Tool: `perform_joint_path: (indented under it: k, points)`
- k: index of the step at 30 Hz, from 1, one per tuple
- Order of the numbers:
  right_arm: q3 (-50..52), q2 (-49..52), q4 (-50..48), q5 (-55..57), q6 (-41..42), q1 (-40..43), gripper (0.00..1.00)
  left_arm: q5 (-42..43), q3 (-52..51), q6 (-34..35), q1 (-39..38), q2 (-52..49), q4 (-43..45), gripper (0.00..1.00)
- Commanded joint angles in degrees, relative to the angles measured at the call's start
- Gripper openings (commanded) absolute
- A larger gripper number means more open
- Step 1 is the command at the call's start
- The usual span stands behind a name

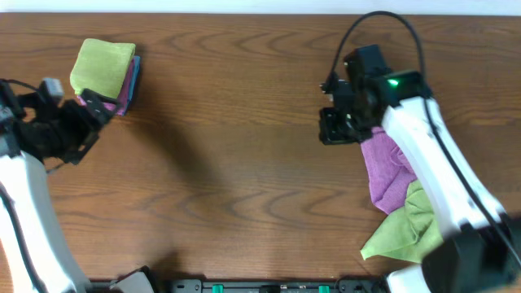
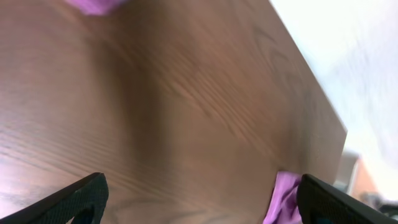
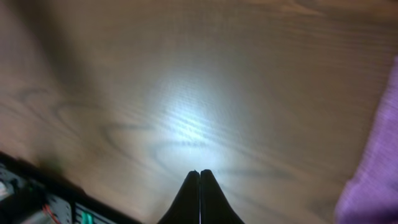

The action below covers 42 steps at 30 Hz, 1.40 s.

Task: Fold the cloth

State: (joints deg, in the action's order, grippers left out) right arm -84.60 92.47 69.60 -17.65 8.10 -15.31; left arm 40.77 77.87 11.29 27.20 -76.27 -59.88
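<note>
A crumpled purple cloth (image 1: 387, 167) lies at the right of the table, and a crumpled green cloth (image 1: 407, 228) lies partly under it. My right gripper (image 1: 334, 130) hovers just left of the purple cloth's top edge. In the right wrist view its fingers (image 3: 199, 177) are shut with nothing between them, and the purple cloth (image 3: 379, 155) shows at the right edge. My left gripper (image 1: 94, 110) is open and empty (image 2: 199, 199), right beside a stack of folded cloths (image 1: 104, 69). A pink fold (image 2: 283, 199) shows beside one of its fingers in the left wrist view.
The folded stack at the far left has a green cloth on top, with pink and blue ones beneath. The wooden table (image 1: 228, 163) runs between the two arms. Its far edge (image 2: 311, 81) shows in the left wrist view. Equipment (image 1: 244, 286) lines the front edge.
</note>
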Motion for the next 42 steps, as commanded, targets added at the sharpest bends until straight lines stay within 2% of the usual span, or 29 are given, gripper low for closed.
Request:
perform_joint_path:
  k: [1, 4, 9, 14, 17, 18, 20, 21, 27, 31, 42]
  points:
    - [-0.9, -5.9, 2.7, 2.9, -2.8, -0.5, 0.13, -0.9, 0.1, -4.5, -4.6, 7.3, -1.9, 0.98]
    - [-0.8, -11.1, 6.6, 3.1, -4.2, -0.5, 0.19, -3.2, 0.0, -5.9, -9.6, 14.2, -4.7, 0.98]
    - [-0.3, -20.1, 11.5, 4.8, -5.1, -0.5, 0.19, -6.3, -1.3, -7.5, -16.7, 26.2, -9.2, 0.98]
    - [3.8, -32.1, 12.9, 5.4, -6.6, -0.5, 0.19, -9.7, -4.6, -8.2, -18.3, 39.3, -13.0, 0.96]
    - [8.8, -40.2, 12.7, 5.5, -9.6, -0.5, 0.26, -10.1, -7.7, -9.6, -18.3, 46.4, -15.5, 0.95]
    - [10.6, -42.8, 12.4, 5.7, -9.9, -0.5, 0.38, -10.1, -8.9, -9.6, -18.3, 48.4, -16.2, 0.95]
    - [13.8, -47.0, 11.5, 6.4, -9.9, -0.5, 0.82, -10.1, -11.1, -9.6, -18.3, 51.5, -16.7, 0.95]
    - [15.3, -49.0, 10.7, 7.1, -9.9, -0.5, 0.99, -10.2, -12.2, -8.7, -18.3, 52.9, -16.6, 0.95]
    - [16.8, -52.6, 9.9, 7.1, -8.8, -0.5, 0.99, -11.2, -13.0, -2.1, -18.3, 54.3, -20.2, 0.95]
    - [16.8, -52.6, 9.9, 7.1, -8.8, -0.5, 0.99, -11.3, -13.0, -2.1, -18.3, 54.3, -22.7, 0.96]
    - [16.8, -52.6, 9.9, 7.1, -8.8, -0.5, 0.99, -11.7, -13.0, -2.6, -18.4, 54.3, -22.7, 0.95]
